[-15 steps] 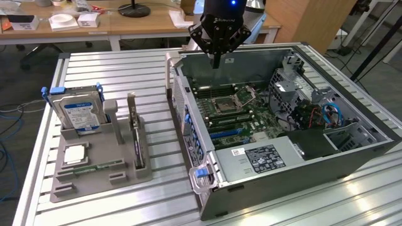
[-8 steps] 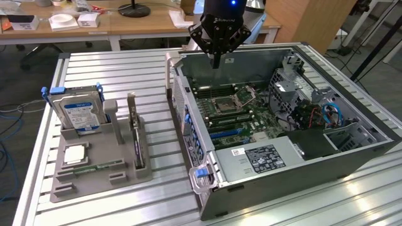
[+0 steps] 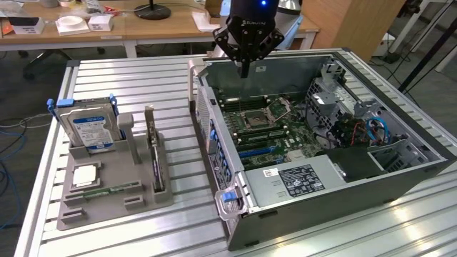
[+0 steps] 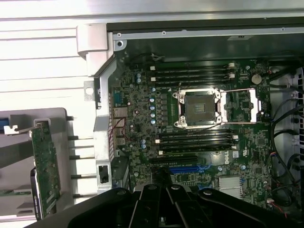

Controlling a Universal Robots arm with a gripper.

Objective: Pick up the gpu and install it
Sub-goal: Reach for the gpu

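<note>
The gripper (image 4: 164,190) is pressed together on nothing, its fingers (image 3: 245,67) pointing straight down from an upright wrist. It hangs over the inside of the open case (image 3: 343,203), above the motherboard (image 3: 264,123).

The gpu (image 3: 153,155) is not under it. The card stands on one long edge in a slot of the grey rack (image 3: 136,201), out on the table (image 3: 143,80) beyond the case's side wall. From the gripper it lies well apart: lower, toward the exterior view's left, and nearer that camera. Its long axis runs roughly parallel to that side wall, from far to near in the exterior view, with the thin top edge facing up. The wrist view catches its green board face (image 4: 45,166). A hard drive (image 3: 89,128) stands in the slot just beyond the card, farther from the gripper.

As I judge it, reaching the card means crossing the side wall and lining the closed fingers up across that thin edge. No pick has begun.
</note>
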